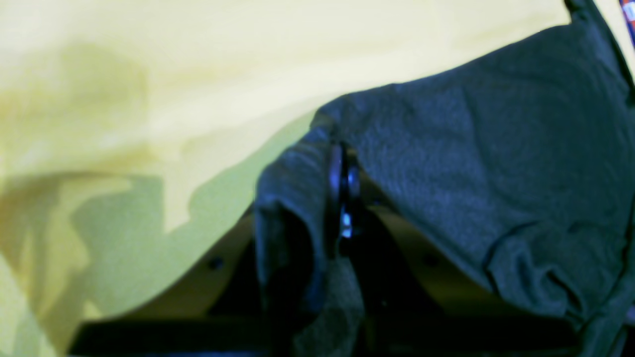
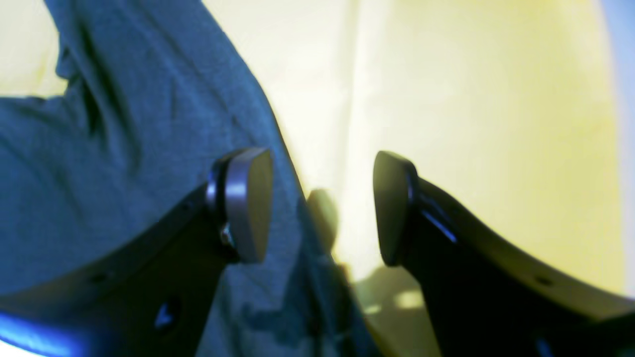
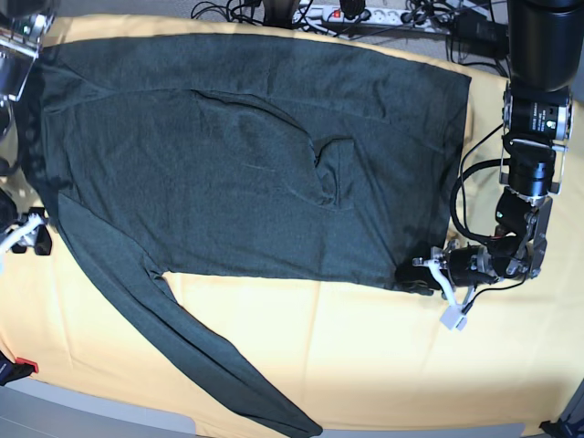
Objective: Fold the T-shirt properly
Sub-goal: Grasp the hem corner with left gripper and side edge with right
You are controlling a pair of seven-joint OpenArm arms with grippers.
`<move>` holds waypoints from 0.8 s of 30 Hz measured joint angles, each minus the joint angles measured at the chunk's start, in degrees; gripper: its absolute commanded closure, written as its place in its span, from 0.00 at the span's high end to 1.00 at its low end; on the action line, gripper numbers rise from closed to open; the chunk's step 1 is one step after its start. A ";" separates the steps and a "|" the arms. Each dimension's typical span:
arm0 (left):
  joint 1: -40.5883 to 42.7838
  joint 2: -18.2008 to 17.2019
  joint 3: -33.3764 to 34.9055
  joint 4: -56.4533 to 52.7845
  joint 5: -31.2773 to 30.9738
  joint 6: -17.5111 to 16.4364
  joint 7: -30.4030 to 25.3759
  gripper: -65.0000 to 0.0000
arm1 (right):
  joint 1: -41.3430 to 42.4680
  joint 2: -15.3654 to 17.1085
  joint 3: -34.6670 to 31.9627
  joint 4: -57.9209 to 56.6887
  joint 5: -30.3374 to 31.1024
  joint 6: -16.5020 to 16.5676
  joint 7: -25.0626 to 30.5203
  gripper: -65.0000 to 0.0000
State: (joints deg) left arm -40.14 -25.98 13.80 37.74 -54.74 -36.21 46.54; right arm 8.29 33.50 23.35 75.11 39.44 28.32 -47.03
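The T-shirt [image 3: 246,155], dark green-grey, lies spread flat over the yellow table [image 3: 365,356]. One long sleeve [image 3: 210,360] runs diagonally toward the front edge. In the base view my left gripper [image 3: 422,274] sits at the shirt's lower right corner. The left wrist view shows that gripper [image 1: 342,193] shut on a bunched fold of the shirt fabric [image 1: 471,148]. My right gripper [image 2: 320,208] is open at the shirt's edge [image 2: 124,148]; one finger [image 2: 248,203] is over the cloth and the other finger [image 2: 392,208] over bare table. In the base view it shows only at the far left edge [image 3: 23,233].
A power strip and cables [image 3: 356,14] lie beyond the table's far edge. The left arm's black body and its cables [image 3: 529,155] stand right of the shirt. Bare yellow table [image 3: 411,365] lies in front of the shirt, right of the sleeve.
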 measured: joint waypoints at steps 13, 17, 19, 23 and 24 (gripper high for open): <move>-0.02 -0.02 0.00 -0.02 -0.09 0.15 -0.04 0.00 | 12.00 -1.20 -0.02 -24.04 9.03 8.79 -6.19 0.53; 0.00 -0.04 0.00 -0.02 -0.09 0.13 -0.24 0.00 | 12.00 -2.89 -2.21 -24.02 9.05 9.94 -6.64 0.53; -0.02 -0.04 0.00 -0.02 -0.09 0.15 -0.24 0.00 | 12.02 -3.23 -4.07 -24.02 9.16 9.97 -6.14 0.53; 0.00 -0.02 0.00 -0.02 -0.09 0.15 -0.26 0.00 | 12.35 -3.19 -7.69 -24.02 4.20 10.10 -1.20 0.49; -0.02 -0.02 0.00 -0.02 -0.11 0.13 -0.24 0.00 | 12.35 -3.19 -8.07 -24.00 1.81 9.46 0.57 0.47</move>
State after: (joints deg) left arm -40.16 -26.00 13.80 37.71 -54.85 -36.07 46.30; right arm 20.64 30.30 15.29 51.11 41.25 37.78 -46.46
